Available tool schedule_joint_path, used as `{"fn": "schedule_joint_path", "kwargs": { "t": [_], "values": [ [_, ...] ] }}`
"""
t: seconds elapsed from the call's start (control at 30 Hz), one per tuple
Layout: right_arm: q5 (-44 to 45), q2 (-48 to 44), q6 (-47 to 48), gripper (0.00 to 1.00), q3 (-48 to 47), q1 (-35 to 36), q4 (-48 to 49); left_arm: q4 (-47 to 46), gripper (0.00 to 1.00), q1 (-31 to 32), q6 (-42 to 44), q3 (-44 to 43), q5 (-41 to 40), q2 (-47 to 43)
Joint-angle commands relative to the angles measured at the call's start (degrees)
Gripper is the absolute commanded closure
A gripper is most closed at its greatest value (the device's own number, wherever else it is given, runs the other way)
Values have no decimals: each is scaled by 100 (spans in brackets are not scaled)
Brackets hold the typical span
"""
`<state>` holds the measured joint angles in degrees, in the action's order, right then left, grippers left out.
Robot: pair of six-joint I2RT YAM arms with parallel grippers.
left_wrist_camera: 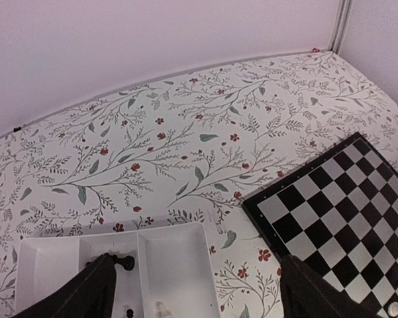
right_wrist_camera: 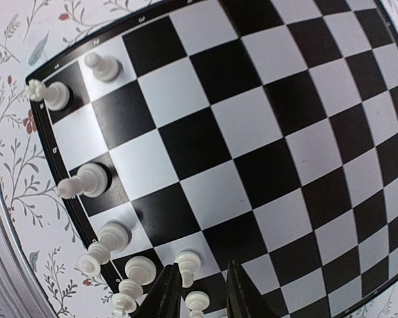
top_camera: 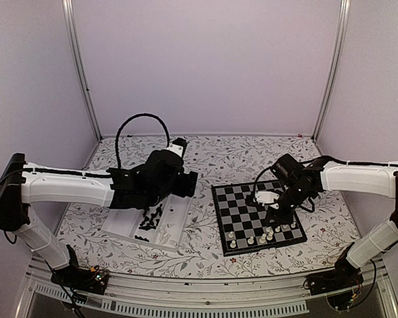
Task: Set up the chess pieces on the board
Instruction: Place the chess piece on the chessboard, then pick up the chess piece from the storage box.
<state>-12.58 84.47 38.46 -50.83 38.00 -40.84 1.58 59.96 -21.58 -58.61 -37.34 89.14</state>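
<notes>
The board (top_camera: 251, 202) lies right of centre, with several white chess pieces (top_camera: 265, 234) along its near edge. My right gripper (top_camera: 275, 217) hangs low over that row. In the right wrist view its jaws stand slightly apart around a white pawn (right_wrist_camera: 197, 303), open and not pressing it; another pawn (right_wrist_camera: 189, 264) stands just beside the left finger (right_wrist_camera: 165, 291). More white pieces (right_wrist_camera: 86, 180) line the board (right_wrist_camera: 251, 119) edge. My left gripper (left_wrist_camera: 202, 301) is wide open and empty above the tray (left_wrist_camera: 208, 258), where a black piece (left_wrist_camera: 122, 262) lies.
The white plastic tray (top_camera: 129, 228) sits left of the board and holds a heap of black pieces (top_camera: 151, 217). The board's corner (left_wrist_camera: 331, 218) shows to the right of the left gripper. A floral cloth (top_camera: 205, 248) covers the table, with white walls around.
</notes>
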Motion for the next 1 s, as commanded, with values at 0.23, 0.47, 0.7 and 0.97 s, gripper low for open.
{"fn": "schedule_joint_path", "kwargs": {
  "t": [0.23,0.47,0.7,0.97],
  "values": [
    [-289,-351,-164,72,-593,-331,53,2693,37,-112,-1296,-78,954,-28],
    [-378,-623,-544,73,-378,-719,617,3455,54,-424,-1403,-357,1937,522],
    [-383,-762,-576,73,-290,-741,612,3780,59,-499,-179,-784,2256,1130],
    [-420,-843,-567,73,-209,-758,635,3926,58,-874,1221,-780,3254,1180]
  ]
}}
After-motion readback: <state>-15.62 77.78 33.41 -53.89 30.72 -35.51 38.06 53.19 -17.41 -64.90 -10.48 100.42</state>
